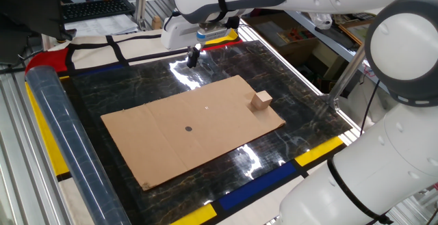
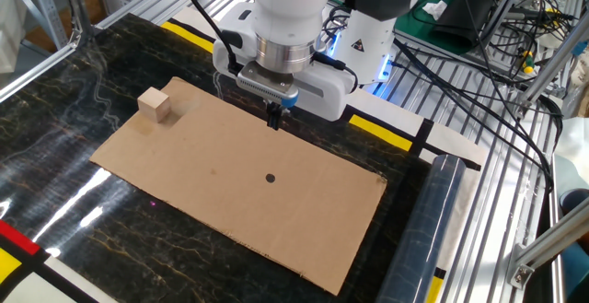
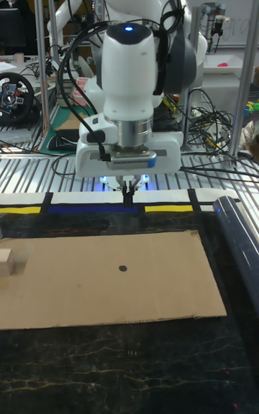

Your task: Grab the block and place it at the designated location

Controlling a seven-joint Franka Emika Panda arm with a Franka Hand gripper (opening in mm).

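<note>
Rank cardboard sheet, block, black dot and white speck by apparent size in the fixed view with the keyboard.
1. Cardboard sheet
2. Block
3. Black dot
4. White speck, though it is almost too tiny to compare with the dot.

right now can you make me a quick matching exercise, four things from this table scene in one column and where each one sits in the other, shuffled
Things:
1. block
2. black dot
3. gripper
4. clear roll

Places:
A. near the middle of the cardboard sheet
B. along the table's edge, off the cardboard
C. at a short edge of the cardboard
D. in the air at the cardboard's long edge, holding nothing

Pairs: 1-C, 2-A, 3-D, 4-B
</note>
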